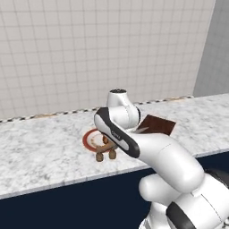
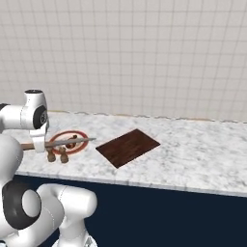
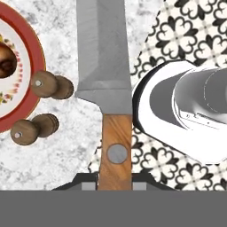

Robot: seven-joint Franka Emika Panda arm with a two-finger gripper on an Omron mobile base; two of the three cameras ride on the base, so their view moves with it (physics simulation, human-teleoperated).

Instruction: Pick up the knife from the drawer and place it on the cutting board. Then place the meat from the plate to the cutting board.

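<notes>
Hand view showed the knife (image 3: 106, 75) running straight up from the gripper (image 3: 115, 184): a light brown wooden handle with one round grey rivet, then a broad silver-grey blade with a bevelled edge. The jaws were closed narrow on the handle, one at each side of it. Under the blade lay the marbled grey-and-white counter (image 3: 62, 146), and beside it two small brown shakers (image 3: 44, 106) stood just off the plate (image 3: 33, 62), whose broad red rim enclosed a white centre with a faint floral ring. A glossy reddish-brown bit of the meat (image 3: 6, 62) showed on the plate at the picture's edge. In the right base view the knife (image 2: 65, 142) was held level above the counter (image 2: 193, 149), its point toward the board (image 2: 128, 147), a flat, dark reddish-brown square lying bare, close beside the plate (image 2: 69, 141). In the left base view the arm hid much of the plate (image 1: 91, 138) and the board (image 1: 156, 125). No writing or label could be read on anything.
</notes>
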